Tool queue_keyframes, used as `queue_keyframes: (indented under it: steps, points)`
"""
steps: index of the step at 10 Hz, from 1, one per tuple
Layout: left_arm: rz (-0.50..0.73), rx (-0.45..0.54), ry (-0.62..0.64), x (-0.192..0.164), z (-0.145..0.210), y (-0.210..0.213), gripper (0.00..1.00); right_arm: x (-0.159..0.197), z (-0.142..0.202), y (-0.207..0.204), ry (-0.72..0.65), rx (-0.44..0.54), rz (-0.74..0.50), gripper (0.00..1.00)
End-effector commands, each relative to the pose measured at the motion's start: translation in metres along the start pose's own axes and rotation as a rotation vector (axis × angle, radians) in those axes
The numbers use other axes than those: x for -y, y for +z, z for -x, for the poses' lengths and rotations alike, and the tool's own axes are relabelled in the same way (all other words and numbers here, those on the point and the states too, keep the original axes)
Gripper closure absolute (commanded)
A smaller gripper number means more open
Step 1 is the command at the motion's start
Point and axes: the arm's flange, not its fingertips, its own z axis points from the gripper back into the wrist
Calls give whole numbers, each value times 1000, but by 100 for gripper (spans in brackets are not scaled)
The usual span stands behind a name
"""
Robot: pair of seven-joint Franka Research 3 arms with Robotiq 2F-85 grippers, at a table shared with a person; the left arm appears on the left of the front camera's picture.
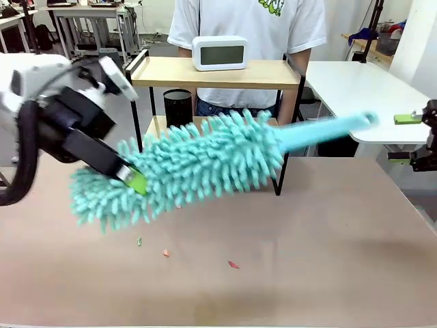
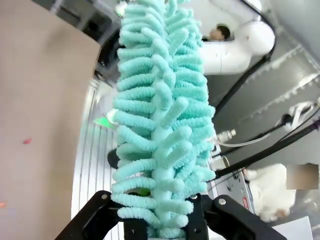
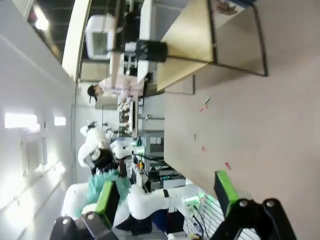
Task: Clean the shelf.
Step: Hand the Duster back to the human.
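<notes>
Shelf (image 1: 217,72) stands at the tabletop's (image 1: 307,260) far edge, before the person; a clock (image 1: 219,52) sits on its top board, a black cup (image 1: 177,106) on the lower. Left end effector (image 1: 130,176) grasps the teal duster (image 1: 198,164) by its fluffy head, in front of the shelf. Right end effector (image 3: 167,197) released, right of the shelf. Crumbs (image 1: 164,253) lie on the tabletop nearer than the shelf. Cleaning looks incomplete.

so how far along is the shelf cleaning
Done: the left gripper is shut on the fluffy teal microfibre duster, lifted off the table.
In hand: the duster hangs in front of the two-tier wooden shelf with black metal frame.
Left: a white digital clock and black mesh cup sit on the boards; small scraps lie on the tabletop.
</notes>
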Motion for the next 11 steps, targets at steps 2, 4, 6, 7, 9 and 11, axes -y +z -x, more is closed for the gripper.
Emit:
queue_keyframes:
  steps: [2, 4, 6, 7, 9, 11]
  points:
    - [-232, 506, -93, 59, 51, 85, 100, -13, 7, 1, 37, -21, -25, 0]
    - [-380, 929, -12, 81, 92, 143, 100, -13, 7, 1, 37, -21, -25, 0]
    - [-552, 1121, 402, 50, 125, 191, 100, -13, 7, 1, 37, -21, -25, 0]
    - [-526, 1116, 543, 29, 135, 210, 100, -13, 7, 1, 37, -21, -25, 0]
    - [-550, 1127, 798, -18, 149, 230, 100, -13, 7, 1, 37, -21, -25, 0]
    - [-474, 941, 912, -56, 143, 226, 100, -13, 7, 1, 37, -21, -25, 0]
